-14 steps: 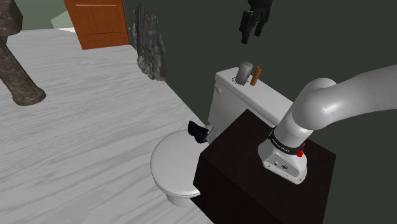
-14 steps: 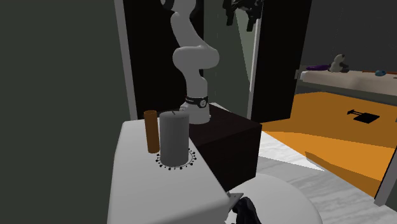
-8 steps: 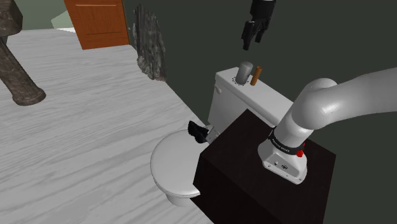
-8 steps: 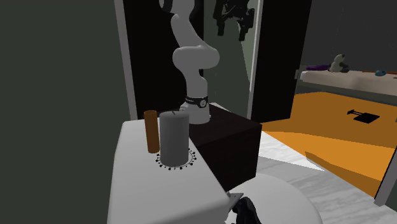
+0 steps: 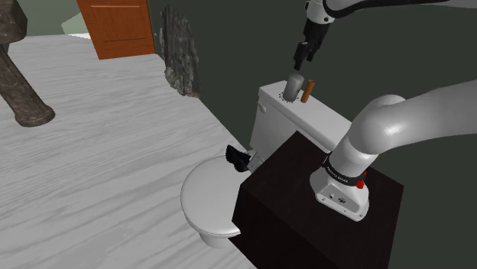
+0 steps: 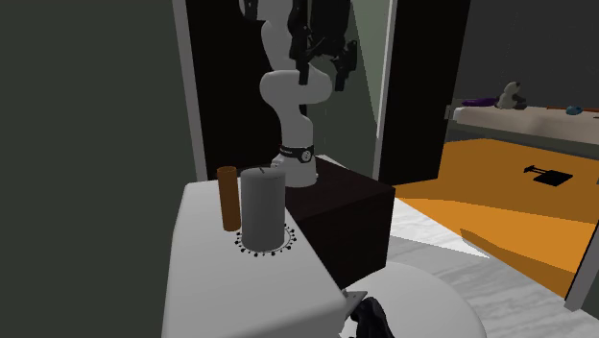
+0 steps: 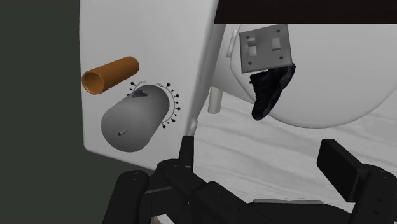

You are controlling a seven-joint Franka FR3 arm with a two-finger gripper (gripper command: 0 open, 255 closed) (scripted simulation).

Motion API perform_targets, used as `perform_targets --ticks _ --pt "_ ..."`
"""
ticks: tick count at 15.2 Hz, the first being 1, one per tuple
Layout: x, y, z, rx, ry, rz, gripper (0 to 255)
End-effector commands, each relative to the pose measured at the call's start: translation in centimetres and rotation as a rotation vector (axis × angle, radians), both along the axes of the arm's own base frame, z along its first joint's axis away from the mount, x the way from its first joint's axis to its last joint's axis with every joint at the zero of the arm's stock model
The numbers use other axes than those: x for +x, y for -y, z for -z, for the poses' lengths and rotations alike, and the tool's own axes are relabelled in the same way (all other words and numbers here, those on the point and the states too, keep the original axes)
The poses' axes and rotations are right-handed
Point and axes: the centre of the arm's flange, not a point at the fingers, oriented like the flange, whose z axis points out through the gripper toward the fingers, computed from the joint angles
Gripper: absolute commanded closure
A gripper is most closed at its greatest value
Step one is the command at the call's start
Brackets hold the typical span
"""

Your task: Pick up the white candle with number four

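Observation:
The candle is a grey cylinder with a dark number mark on its side, standing upright on the white toilet tank lid, with a ring of small dark dots around its base. A thin brown tube stands right beside it. My black gripper hangs open in the air a short way above the candle, touching nothing. The second exterior view has the candle and tube up close, with the gripper high behind them. Looking down from the wrist, the candle lies off to one side of the open gripper, beyond one fingertip.
The white toilet seat lid sits below the tank, with a small black object at its hinge. My dark stand abuts the toilet. A dark wall rises behind the tank. An orange door and grey floor lie on the shoulder view's left.
The gripper has come down toward the candle and tube, and the forearm now enters the shoulder view's top. The candle and tube have not moved.

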Motion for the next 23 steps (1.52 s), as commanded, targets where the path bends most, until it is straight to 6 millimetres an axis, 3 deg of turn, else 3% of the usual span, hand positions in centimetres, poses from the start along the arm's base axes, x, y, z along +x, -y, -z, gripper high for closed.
perform_targets --ticks 1,15,23 --pt "0.1 2.2 1.5 -0.004 0.018 -0.006 0" --pt "2.3 16.8 12.1 -0.019 0.13 -0.041 0" --pt "2.4 17.2 16.4 -0.019 0.133 -0.042 0"
